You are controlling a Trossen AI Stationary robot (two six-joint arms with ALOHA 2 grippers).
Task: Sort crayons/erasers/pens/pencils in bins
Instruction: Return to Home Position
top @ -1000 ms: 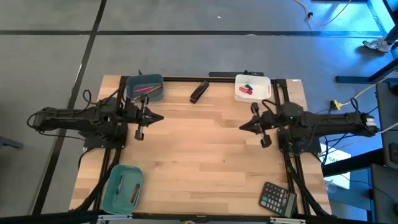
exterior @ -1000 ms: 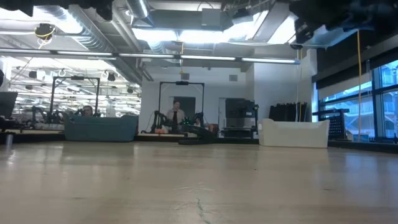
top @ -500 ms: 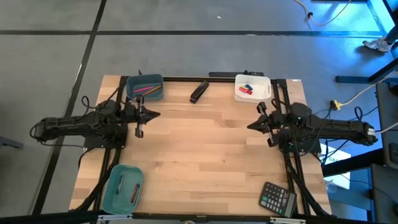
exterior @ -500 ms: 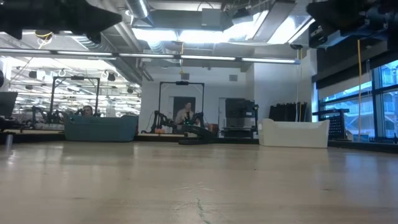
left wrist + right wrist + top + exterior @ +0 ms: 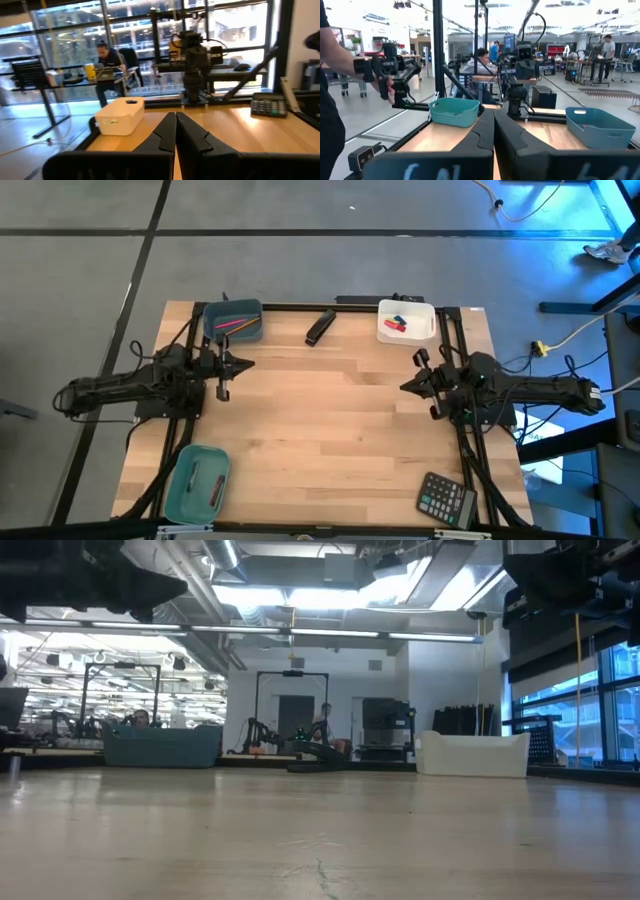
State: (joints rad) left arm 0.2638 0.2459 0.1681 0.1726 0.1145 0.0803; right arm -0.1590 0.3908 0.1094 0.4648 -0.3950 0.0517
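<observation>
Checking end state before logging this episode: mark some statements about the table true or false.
1. The left gripper and right gripper are both shut, holding nothing. True.
2. The calculator sits beside the blue-grey bin. False: it lies at the diagonally opposite table corner.
3. The white bin is empty. False: small red pieces lie in it.
4. Pencils lie in the blue-grey bin. True.
5. The black stapler-like object is inside the white bin. False: it lies on the table between those two bins.

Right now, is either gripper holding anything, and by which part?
Nothing is held. The left gripper and the right gripper each have their fingers shut together with nothing between them, each above its own side of the table.
</observation>
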